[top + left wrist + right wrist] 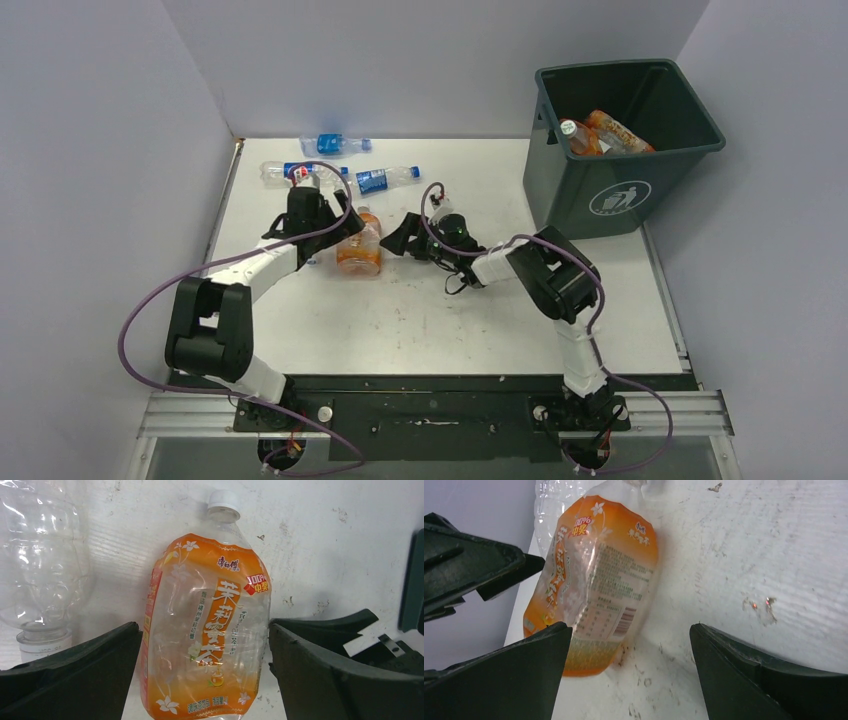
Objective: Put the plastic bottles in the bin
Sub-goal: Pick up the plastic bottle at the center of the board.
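Note:
An orange-labelled bottle (pixel 360 246) with a white cap lies on the table. My left gripper (pixel 335 228) is open and its jaws stand on either side of the bottle's lower body (pixel 207 605), close to both sides. My right gripper (pixel 398 240) is open and empty, just right of the same bottle, which shows ahead and to the left in the right wrist view (pixel 599 575). The dark grey-green bin (pixel 600 195) stands at the back right with orange bottles (pixel 605 133) inside. Three clear blue-labelled bottles (pixel 335 144) (pixel 290 172) (pixel 385 180) lie at the back of the table.
A clear crumpled bottle (pixel 40 565) lies just left of my left gripper. Grey walls close in the left, back and right sides. Purple cables trail from both arms. The two grippers face each other across the orange bottle.

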